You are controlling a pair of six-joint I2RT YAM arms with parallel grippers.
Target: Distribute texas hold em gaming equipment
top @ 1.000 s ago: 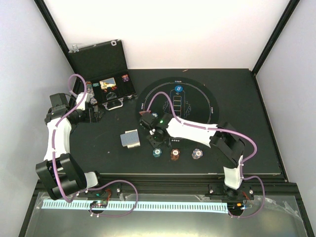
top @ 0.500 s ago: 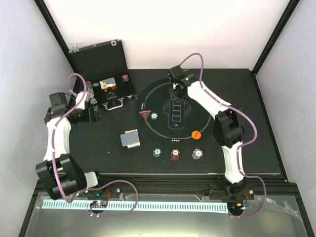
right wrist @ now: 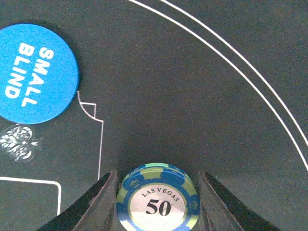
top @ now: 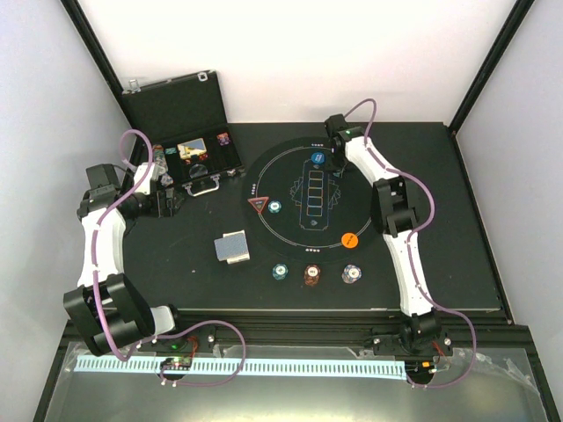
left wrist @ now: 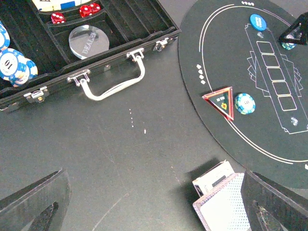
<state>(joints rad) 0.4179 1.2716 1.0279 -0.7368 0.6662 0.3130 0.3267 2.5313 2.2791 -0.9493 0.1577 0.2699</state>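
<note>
teal 50 chip (right wrist: 159, 204) sits between the fingers (right wrist: 98, 204) of the right gripper (right wrist: 159, 192), with both pads against its rim, so it's pinched. Can't tell if it rests on the surface or hangs just above it. It's at the far side of the round black mat (top: 361, 198), inside the double white outline and near the blue disc (right wrist: 36, 74) reading SMALL BLIND, which lies flat on the mat just to its left in the top view. The red triangle marker (top: 258, 206) is on the mat's left edge, and a second teal chip (top: 275, 207) is just beside it toward the centre. The orange disc (top: 348, 239) is at the mat's near-right rim. Three chips sit in a row on the table (top: 440, 220) just off the mat's near edge: near teal chip (top: 280, 272), brown chip (top: 311, 275), grey chip (top: 351, 273), well apart from each other. The playing cards (top: 233, 248) are stacked on the table left of the mat, patterned backs up, with a card box (left wrist: 214, 178) touching the stack. The left gripper (left wrist: 154, 192) is spread wide with nothing between its fingers, over the table near the front of the black case (top: 189, 163). The case is open at far left with its lid up and its silver handle (left wrist: 113, 84) facing the table. Inside are a clear DEALER button (left wrist: 89, 41), red dice (left wrist: 89, 8) and blue-white chips (left wrist: 17, 65).
</note>
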